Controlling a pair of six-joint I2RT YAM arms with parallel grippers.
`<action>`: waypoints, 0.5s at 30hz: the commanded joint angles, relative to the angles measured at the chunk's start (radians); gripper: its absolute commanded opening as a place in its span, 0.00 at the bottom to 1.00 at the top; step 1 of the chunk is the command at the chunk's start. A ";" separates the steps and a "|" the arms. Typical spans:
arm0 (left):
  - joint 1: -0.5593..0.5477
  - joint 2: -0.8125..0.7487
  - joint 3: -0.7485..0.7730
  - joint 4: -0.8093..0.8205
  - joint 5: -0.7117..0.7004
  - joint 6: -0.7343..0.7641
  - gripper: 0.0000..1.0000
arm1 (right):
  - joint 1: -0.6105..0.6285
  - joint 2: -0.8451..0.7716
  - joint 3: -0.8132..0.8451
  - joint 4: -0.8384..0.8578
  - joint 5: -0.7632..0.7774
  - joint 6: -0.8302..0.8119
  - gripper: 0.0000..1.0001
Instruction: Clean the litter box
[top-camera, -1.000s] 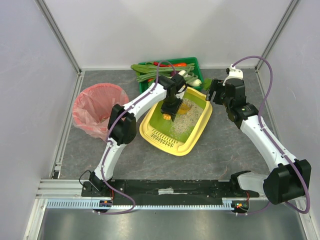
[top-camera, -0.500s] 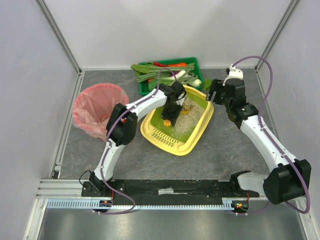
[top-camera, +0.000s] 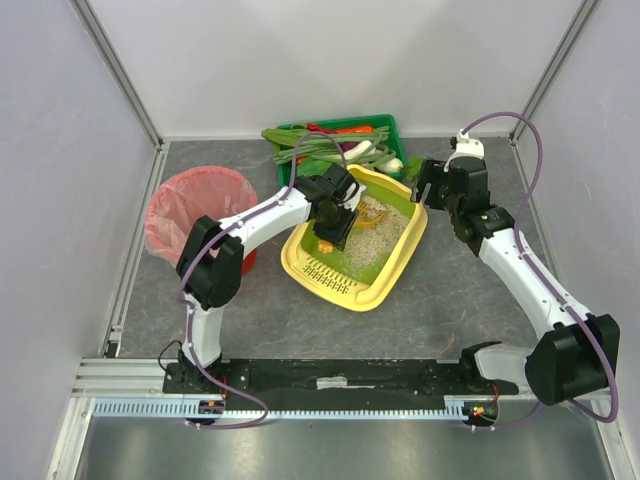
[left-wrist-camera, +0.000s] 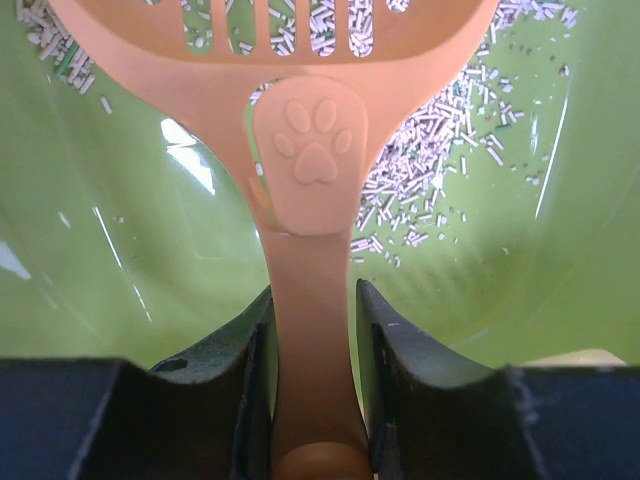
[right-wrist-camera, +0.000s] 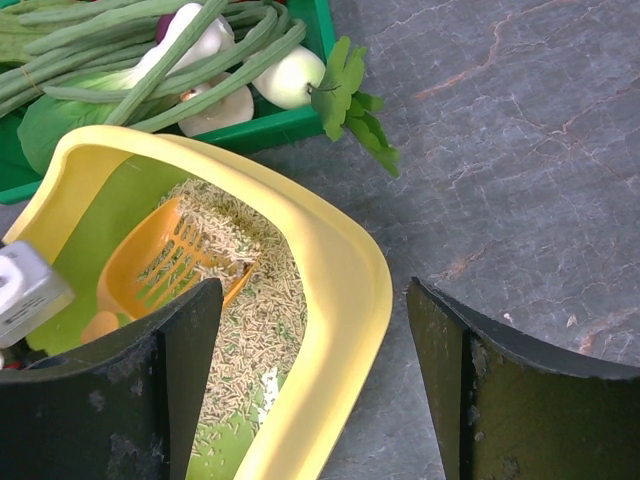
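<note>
The litter box (top-camera: 398, 262) has a yellow rim, a lime-green inside and pale litter (top-camera: 378, 240), and lies mid-table. My left gripper (top-camera: 335, 222) is inside it, shut on the handle of an orange slotted scoop (top-camera: 371, 211). In the left wrist view the fingers (left-wrist-camera: 395, 370) clamp the scoop (left-wrist-camera: 315, 150) handle over the green floor (left-wrist-camera: 100, 200), and some litter lies in the scoop's slots. My right gripper (top-camera: 425, 185) is open and empty above the box's far right corner. In the right wrist view it (right-wrist-camera: 313, 290) straddles the yellow rim (right-wrist-camera: 345, 260).
A dark green crate (top-camera: 388, 128) of long beans and other vegetables stands behind the box. It touches the box's far edge in the right wrist view (right-wrist-camera: 290, 125). A red bin with a pink bag (top-camera: 195, 215) stands at the left. A white vegetable's green leaves hang over the crate's edge above the slate table.
My left arm's elbow has swung left and its gripper has drawn back slightly toward the box's left wall, with the scoop still held in the litter. My right gripper has barely moved.
</note>
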 joint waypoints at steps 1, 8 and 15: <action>-0.001 -0.090 -0.040 0.076 0.022 0.073 0.02 | -0.005 0.016 0.026 0.017 0.008 0.011 0.82; -0.006 -0.170 -0.123 0.061 0.034 0.142 0.02 | -0.005 0.020 0.031 0.017 0.014 0.005 0.82; -0.007 -0.293 -0.237 0.023 0.025 0.122 0.02 | -0.005 0.028 0.036 0.017 0.006 0.006 0.82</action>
